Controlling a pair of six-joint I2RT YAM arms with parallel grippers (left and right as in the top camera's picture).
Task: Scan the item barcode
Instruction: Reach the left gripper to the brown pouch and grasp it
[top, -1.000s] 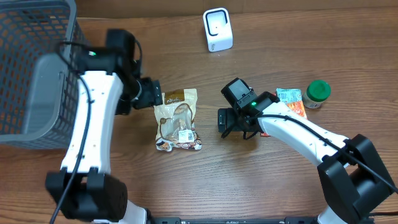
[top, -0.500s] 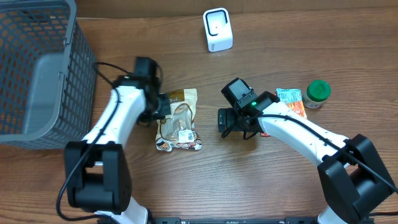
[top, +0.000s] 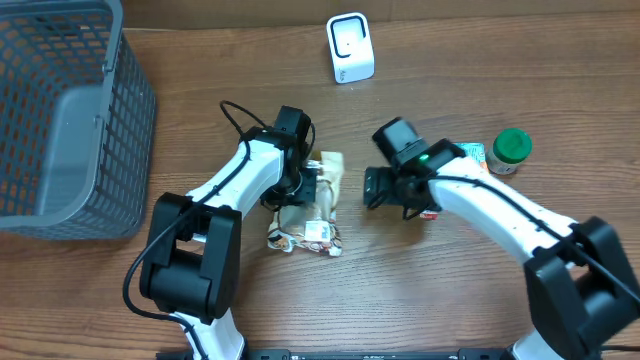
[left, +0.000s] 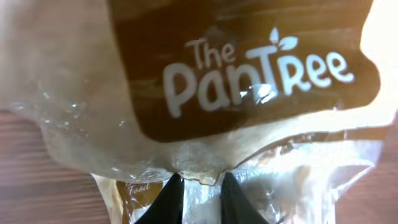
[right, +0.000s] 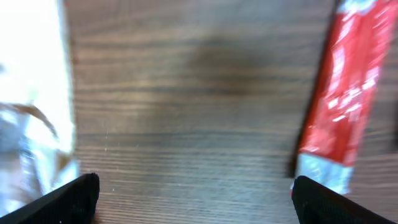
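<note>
While the overhead view is read first: the left gripper (top: 308, 186) sits on the upper end of the snack bag (top: 318, 205), which lies mid-table with its top lifted or folded. A white label (top: 320, 232) shows near the bag's lower end. It may be the barcode, but it is too small to read. The scanner (top: 350, 47) stands at the far edge, well apart from the bag. The right gripper (top: 386, 190) hangs just beside the bag, with a red packet (top: 466, 158) and a green-lidded jar (top: 512, 147) beyond it. A basket (top: 60, 110) sits far left.

Left wrist view: the jaws are narrow, pinched on the clear film just under the bag's brown "The PanTree" panel. Only a thin fold of film appears to be caught.

Right wrist view: the fingers (right: 73, 194) are spread wide with nothing between them but bare table (right: 186, 93). The bag's edge is at left and the red packet at right.

Risks, as judged:
- The pinch on thin film looks shallow, so the bag could slip or tear free on lifting.
- A limp bag hanging from its top may swing or fold, hiding the label from the scanner.
- If the label faces the wrong way, no read; a regrip or a handover to the right gripper is likely needed.
</note>
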